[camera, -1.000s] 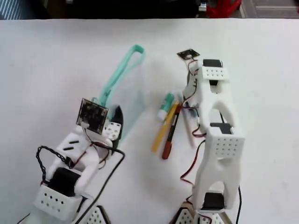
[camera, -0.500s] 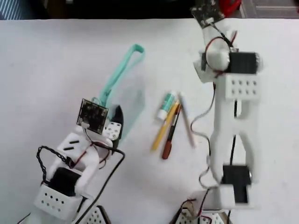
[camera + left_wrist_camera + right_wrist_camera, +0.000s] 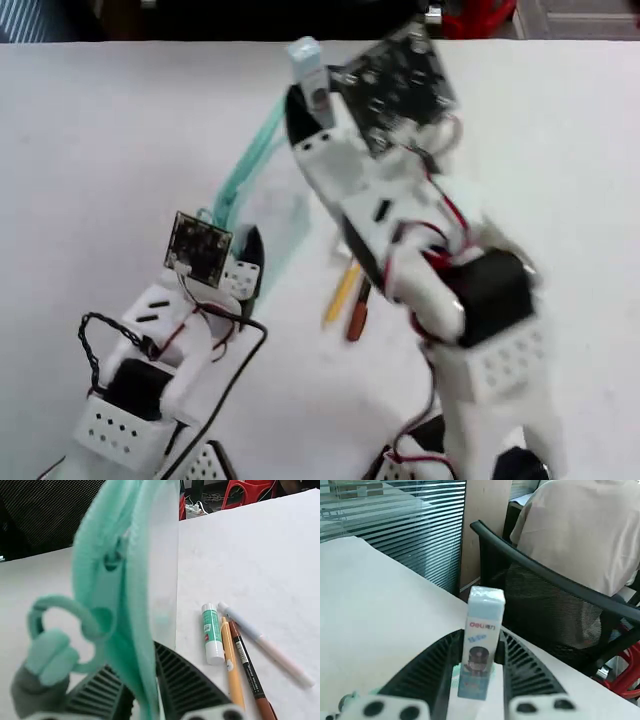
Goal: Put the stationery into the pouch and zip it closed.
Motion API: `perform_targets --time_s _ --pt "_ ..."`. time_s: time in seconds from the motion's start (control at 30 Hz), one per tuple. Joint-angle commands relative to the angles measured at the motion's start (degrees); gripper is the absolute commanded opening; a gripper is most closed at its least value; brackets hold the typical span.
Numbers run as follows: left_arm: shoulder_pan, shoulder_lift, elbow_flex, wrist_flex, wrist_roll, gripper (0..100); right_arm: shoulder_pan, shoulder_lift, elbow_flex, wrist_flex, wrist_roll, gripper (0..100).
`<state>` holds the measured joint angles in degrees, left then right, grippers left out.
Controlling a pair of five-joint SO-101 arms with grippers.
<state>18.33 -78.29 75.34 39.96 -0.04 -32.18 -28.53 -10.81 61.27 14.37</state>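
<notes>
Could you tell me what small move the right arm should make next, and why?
Probably lower the right tool toward the zipper edge of the mint-green translucent pouch, held on edge by the left tool. The right tool is shut on a pale-blue eraser block, raised above the pouch's far end, so it looks ready to go in.

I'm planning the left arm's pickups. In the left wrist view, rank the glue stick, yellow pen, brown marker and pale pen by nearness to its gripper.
From the left gripper:
1. White-and-green glue stick and yellow pen, nearest the teal pouch: too close to call.
2. Brown-and-black marker, just beyond the yellow pen.
3. Pale white pen, outermost.
</notes>
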Motion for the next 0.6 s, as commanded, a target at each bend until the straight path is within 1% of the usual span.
perform_targets --time_s 0.0,0.33,0.57 --pt "-0.3 2.0 0.3 -0.2 -0.2 2 -0.9 -0.8 6.9 -12.3 -0.7 1.8" --pt "-0.2 2.0 0.3 -0.2 -0.2 2 -1.5 -0.4 21.7 -27.0 -0.7 1.8" --pt "-0.2 2.0 0.3 -0.2 -0.2 2 -1.2 -0.3 26.4 -30.0 -0.4 1.8"
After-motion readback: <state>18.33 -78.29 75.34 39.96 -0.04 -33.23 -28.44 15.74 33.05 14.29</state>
